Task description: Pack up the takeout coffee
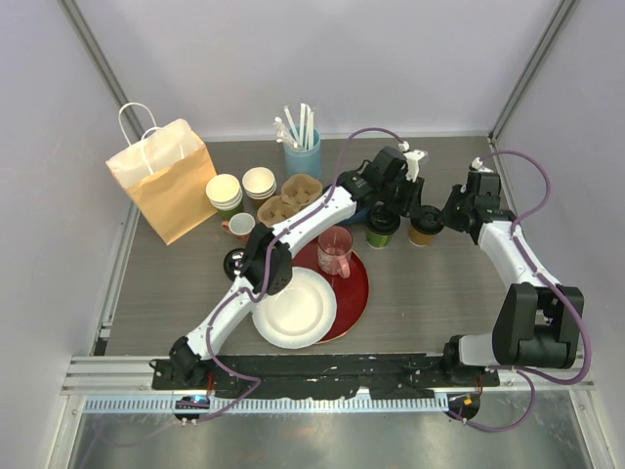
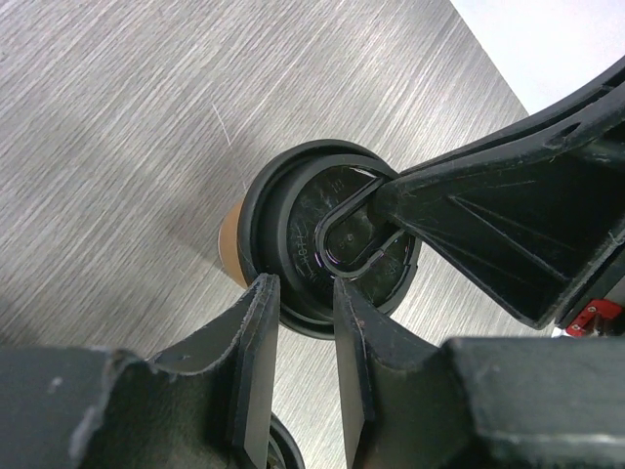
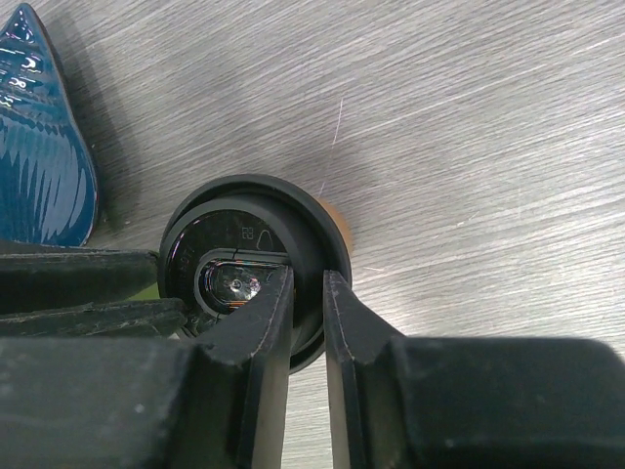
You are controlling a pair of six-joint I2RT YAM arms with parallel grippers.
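Closely — left claw (image 2: 303, 288), right claw (image 3: 308, 277) straddle brown cup (image 2: 293, 210) rim.

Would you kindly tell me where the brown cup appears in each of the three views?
Top external: the brown cup stands right of centre, just right of the green cup.
Left wrist: the brown cup sits mid-picture, seen from above, its brown side showing at left.
Right wrist: the brown cup is left of centre, a brown sliver at right.
Shared landmark: its black lid.

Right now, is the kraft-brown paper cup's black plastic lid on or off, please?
On: the black plastic lid fully covers the kraft-brown paper cup.
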